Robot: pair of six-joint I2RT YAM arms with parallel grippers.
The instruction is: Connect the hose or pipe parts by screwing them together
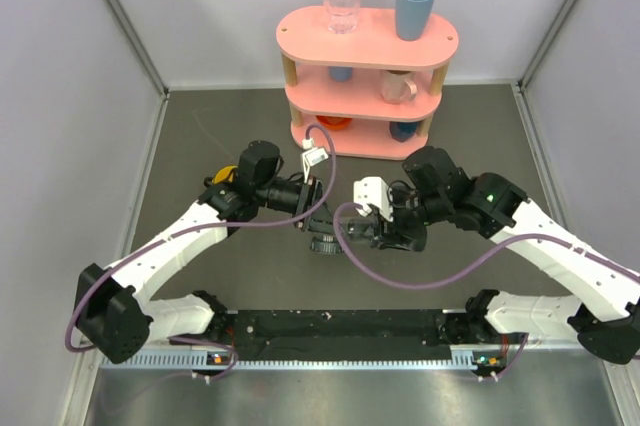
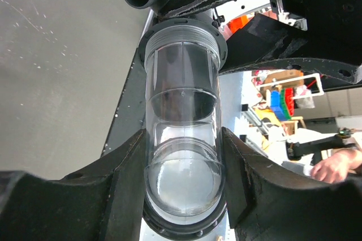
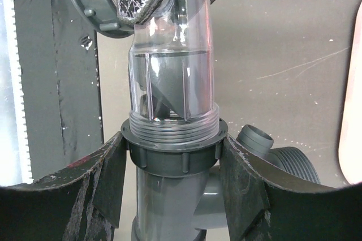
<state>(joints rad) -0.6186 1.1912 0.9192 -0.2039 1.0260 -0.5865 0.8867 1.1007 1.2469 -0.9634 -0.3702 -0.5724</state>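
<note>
The translucent tube (image 2: 182, 94) runs straight up the left wrist view. My left gripper (image 2: 182, 139) is shut on its smooth body, one dark finger (image 2: 121, 179) on each side. Its threaded end (image 3: 172, 125) sits in the dark grey collar nut (image 3: 172, 159) of the T-shaped fitting (image 3: 169, 207). My right gripper (image 3: 172, 150) is shut on that nut, both fingers (image 3: 249, 179) against its ribbed rim. The fitting's side spout (image 3: 254, 138) and threaded branch (image 3: 297, 164) stick out to the right. In the top view the two grippers (image 1: 312, 208) (image 1: 372, 226) meet over the table's middle with the parts (image 1: 326, 236) between them.
A pink three-tier shelf (image 1: 366, 51) stands at the back with a clear glass (image 1: 341, 4), a blue cup (image 1: 414, 8) and other cups on it. A small yellow cup (image 1: 227, 173) shows behind the left arm. Purple cables (image 1: 420, 281) loop from both wrists.
</note>
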